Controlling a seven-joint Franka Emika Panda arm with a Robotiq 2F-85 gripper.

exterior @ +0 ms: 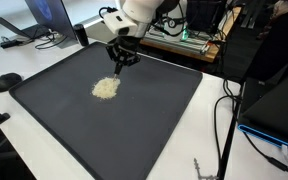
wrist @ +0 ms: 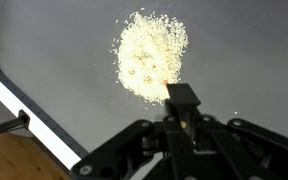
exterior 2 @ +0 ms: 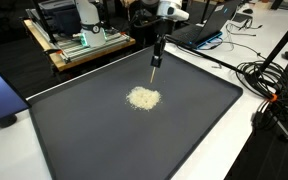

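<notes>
Your room is a cluttered lab: a laptop (exterior: 44, 20), a wooden bench (exterior 2: 69, 50), and cables (exterior 2: 269, 85) trailing over the white table (exterior: 34, 65). A big dark mat (exterior: 134, 130) covers the table, with a pile of pale grains (exterior: 105, 88) near its middle. Your gripper (exterior: 118, 62) hangs just beside the pile, jaws closed on a thin wooden stick.

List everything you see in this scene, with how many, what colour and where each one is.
mat: one, dark grey, covering most of the table
grain pile: one, pale yellow, middle of the mat
table: one, white, under the mat
laptop: one, dark, open, beyond the mat
cables: several, black, beside the mat
wooden board: one, light brown, behind the mat
arm: one, white, over the mat's far edge
gripper: one, black, closed on a thin wooden stick, low over the mat close to the pile
</notes>
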